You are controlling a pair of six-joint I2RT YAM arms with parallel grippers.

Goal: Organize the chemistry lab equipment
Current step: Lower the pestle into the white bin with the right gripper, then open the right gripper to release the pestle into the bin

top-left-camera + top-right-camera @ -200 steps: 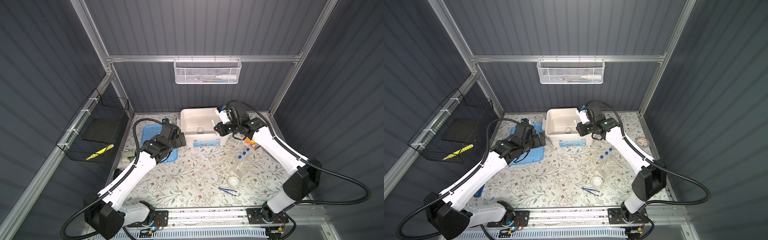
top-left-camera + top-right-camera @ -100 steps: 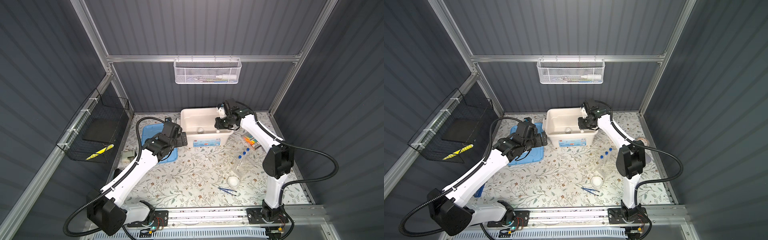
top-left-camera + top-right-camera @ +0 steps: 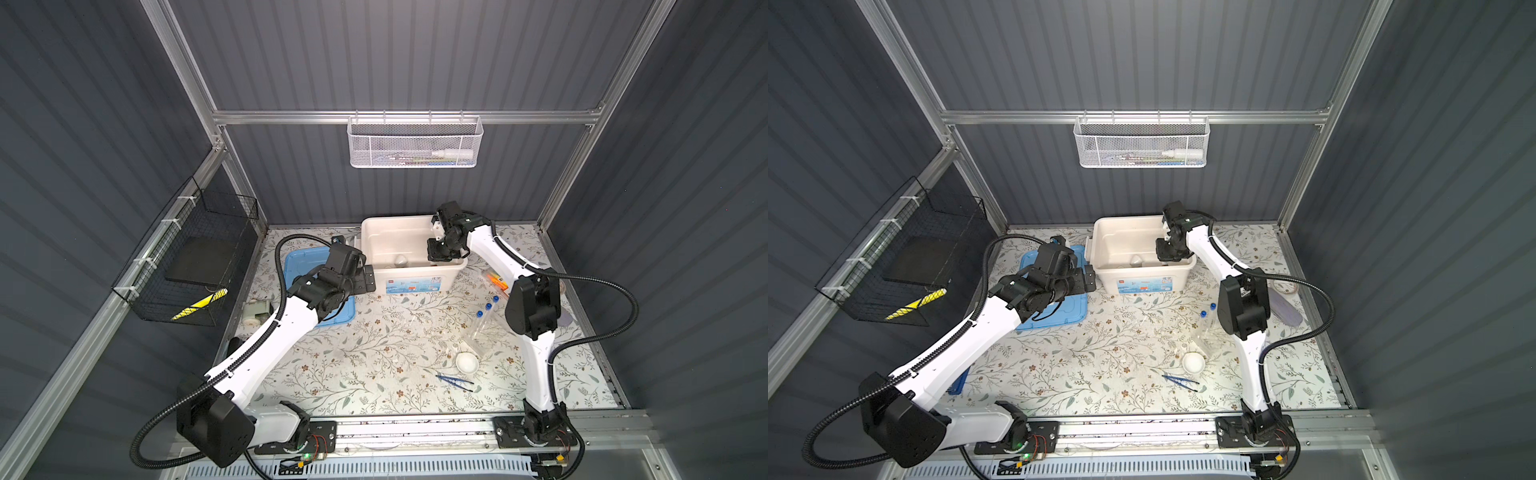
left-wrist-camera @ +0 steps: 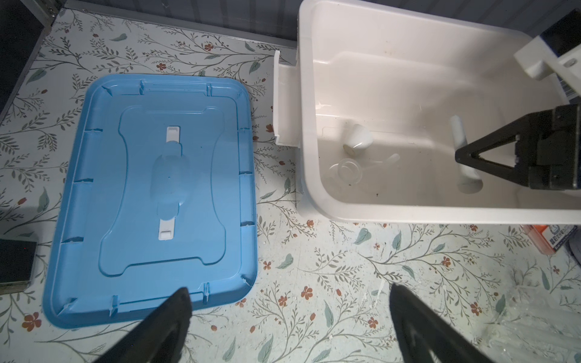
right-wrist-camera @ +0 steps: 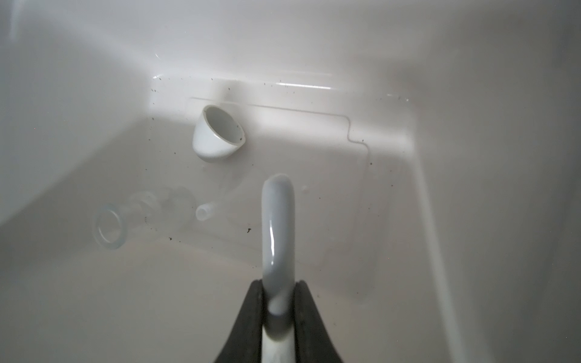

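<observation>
Found the right gripper point(image 5: 279, 284) low inside the white bin point(image 3: 399, 275), toward its right end, fingers clamped on the white pestle point(image 5: 278, 226) partway along its shaft. Could not make out any contact between pestle and bin floor. Noted a small white dish point(image 5: 217, 138) tipped on its side and a piece of clear glassware point(image 5: 151, 207) lying on the bin floor, both left of the pestle and apart from it. Saw the left gripper point(image 4: 289, 287) empty, fingers spread wide, hovering over the tabletop point(image 3: 374, 353) between the blue lid point(image 4: 151, 195) and the bin's near left corner.

Judged the step in hand as setting the pestle down in the bin. Needed to bring it close to the floor before parting the fingers, not drop it from height onto hard plastic beside glass. Needed to lay it flat in the open right half, well away from the glassware, with room for a short roll. Needed to open slowly, then lift straight up, minding the bin's right wall and rim close by the wrist.

Counted more to collect out on the tabletop, right and near: the second white dish point(image 3: 466, 362), the dark blue tweezers point(image 3: 455, 381) just nearer than it, and three blue-capped tubes point(image 3: 488, 306) farther back.
</observation>
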